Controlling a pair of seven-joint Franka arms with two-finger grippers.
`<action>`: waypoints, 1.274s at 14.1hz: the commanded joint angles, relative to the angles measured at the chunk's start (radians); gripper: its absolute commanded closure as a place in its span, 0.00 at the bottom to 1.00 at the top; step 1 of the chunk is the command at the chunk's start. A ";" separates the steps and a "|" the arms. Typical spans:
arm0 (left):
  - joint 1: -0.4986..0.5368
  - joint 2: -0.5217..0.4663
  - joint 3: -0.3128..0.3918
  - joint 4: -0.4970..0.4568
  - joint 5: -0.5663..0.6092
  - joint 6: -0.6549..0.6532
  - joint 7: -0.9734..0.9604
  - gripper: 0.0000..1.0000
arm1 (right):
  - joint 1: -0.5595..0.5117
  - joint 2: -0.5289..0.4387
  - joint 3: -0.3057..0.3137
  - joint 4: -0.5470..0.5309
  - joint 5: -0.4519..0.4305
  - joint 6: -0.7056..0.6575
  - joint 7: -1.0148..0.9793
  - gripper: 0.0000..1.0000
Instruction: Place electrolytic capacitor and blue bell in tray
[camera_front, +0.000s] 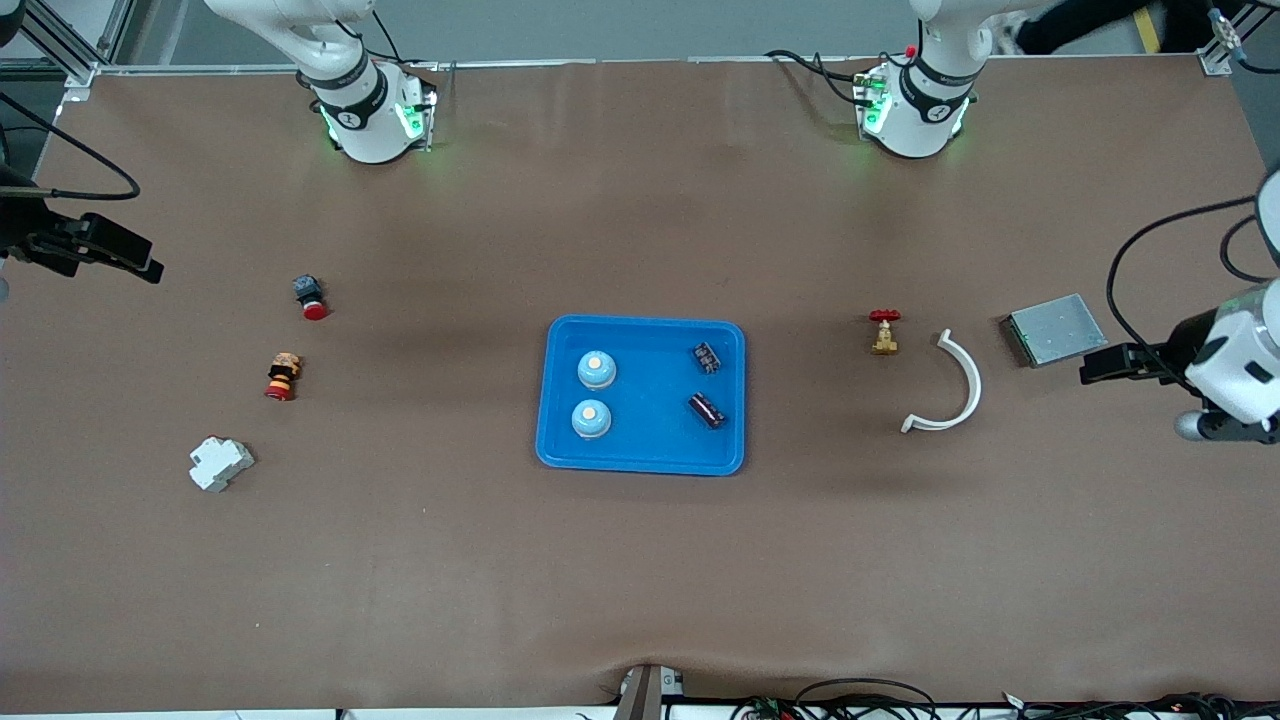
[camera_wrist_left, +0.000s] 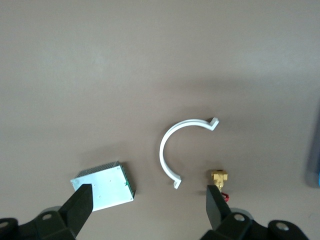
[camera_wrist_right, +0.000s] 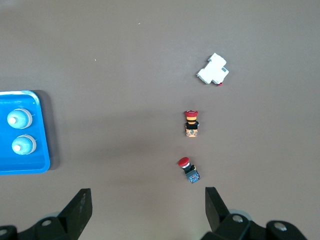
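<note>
Front view: tray mid-table, already holding two blue bells and two capacitors. Left gripper and right gripper hang at opposite table ends, fingers apart, empty. Main risk: a needless reach nudging the tray, spilling parts.

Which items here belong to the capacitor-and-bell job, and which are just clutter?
Job items: blue tray; two blue bells and two electrolytic capacitors, all in the tray.

Lying about: grey metal plate, white curved clip, brass valve, two red push buttons, white breaker.
</note>
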 joint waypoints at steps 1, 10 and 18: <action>-0.003 -0.175 -0.011 -0.189 -0.042 0.091 -0.014 0.00 | -0.012 -0.018 0.012 -0.012 -0.008 -0.004 0.012 0.00; -0.016 -0.221 -0.135 -0.034 -0.026 -0.031 -0.079 0.00 | -0.012 -0.020 0.017 -0.012 -0.003 -0.006 0.004 0.00; -0.014 -0.206 -0.138 -0.035 -0.023 -0.033 -0.086 0.00 | -0.010 -0.018 0.019 -0.007 0.000 0.003 0.003 0.00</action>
